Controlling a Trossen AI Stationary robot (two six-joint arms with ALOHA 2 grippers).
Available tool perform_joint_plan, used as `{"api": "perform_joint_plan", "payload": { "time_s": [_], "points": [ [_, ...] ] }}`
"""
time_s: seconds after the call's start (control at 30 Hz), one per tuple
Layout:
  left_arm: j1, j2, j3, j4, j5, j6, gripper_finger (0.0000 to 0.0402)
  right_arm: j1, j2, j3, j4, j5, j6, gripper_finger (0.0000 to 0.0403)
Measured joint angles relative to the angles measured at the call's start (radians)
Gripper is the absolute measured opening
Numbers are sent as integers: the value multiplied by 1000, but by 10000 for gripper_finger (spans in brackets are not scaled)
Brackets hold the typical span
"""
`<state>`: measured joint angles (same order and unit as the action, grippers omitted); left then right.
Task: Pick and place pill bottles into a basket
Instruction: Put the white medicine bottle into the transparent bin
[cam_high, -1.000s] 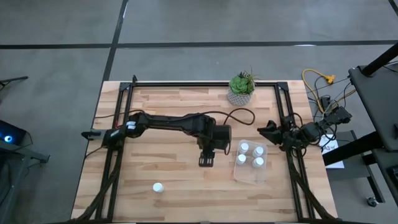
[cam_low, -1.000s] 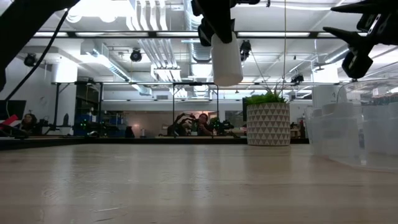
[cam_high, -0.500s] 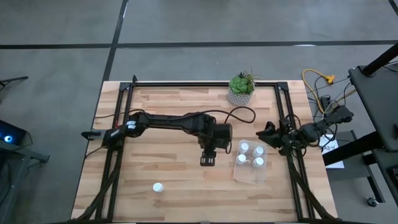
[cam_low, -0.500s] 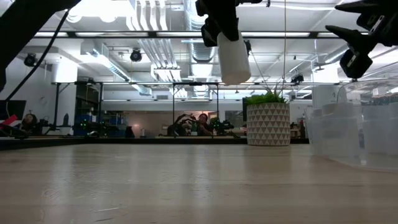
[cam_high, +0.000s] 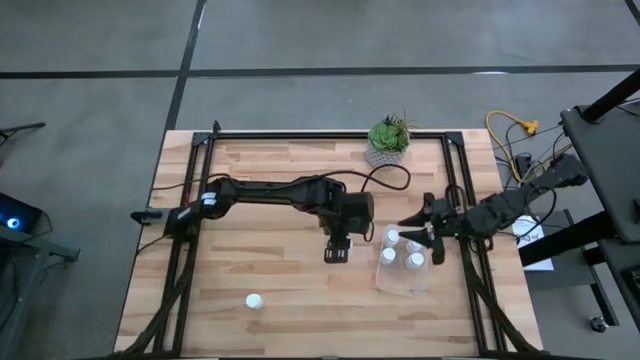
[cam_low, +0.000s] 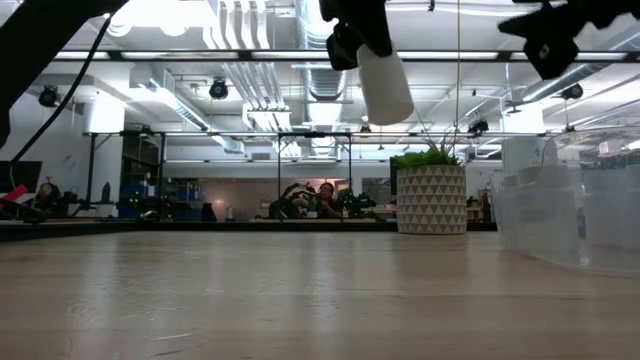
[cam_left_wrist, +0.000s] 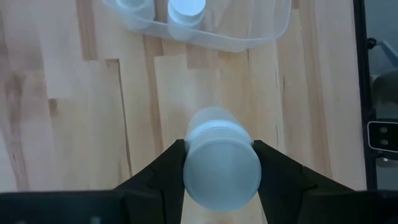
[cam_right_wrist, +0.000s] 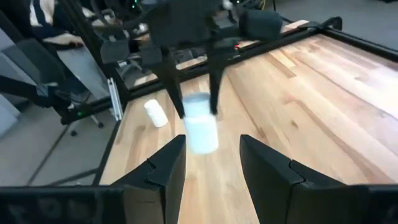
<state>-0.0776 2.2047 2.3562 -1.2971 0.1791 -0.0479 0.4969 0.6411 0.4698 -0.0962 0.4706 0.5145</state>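
Note:
My left gripper (cam_high: 338, 250) hangs over the middle of the table, left of the basket, shut on a white pill bottle (cam_low: 385, 85). The basket (cam_high: 403, 285) is a clear bin at the right, with four capped pill bottles (cam_high: 393, 237) showing upright inside. My right gripper (cam_high: 418, 238) hovers above the basket's far part, open with nothing between its fingers; its wrist view looks at the held bottle (cam_right_wrist: 200, 127). One more pill bottle (cam_high: 254, 301) stands alone near the front left. My left gripper pinches the bottle's upper end (cam_left_wrist: 222, 155) between its two fingers, one on each side. The fingers come from above, slanting down. The bottle hangs below them, tilted, lifted clear of the table.
A potted plant (cam_high: 388, 140) in a pale patterned pot stands at the far edge, behind the basket. Black frame rails (cam_high: 455, 170) run along the table's sides and back. Bare wood lies between my left gripper and the lone bottle.
My right gripper has risen and swung out from the right rail toward the table's left, over the basket, rolling as it went. The bottle in my left gripper has tipped from upright to tilted, its lower end swinging toward the basket.

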Motion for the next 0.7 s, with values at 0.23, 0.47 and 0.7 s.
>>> {"api": "perform_joint_plan", "payload": {
  "time_s": [0.23, 0.47, 0.7],
  "points": [
    [15, -25, 0, 52, 2, -49, 139, -1, 219, 128, -5, 0, 2, 168],
    [34, -66, -1, 145, 0, -103, 139, -47, 346, 195, 1, -42, 116, 267],
    [43, -81, -1, 171, 6, -117, 139, -94, 471, 276, -3, -153, 65, 365]
  ]
}}
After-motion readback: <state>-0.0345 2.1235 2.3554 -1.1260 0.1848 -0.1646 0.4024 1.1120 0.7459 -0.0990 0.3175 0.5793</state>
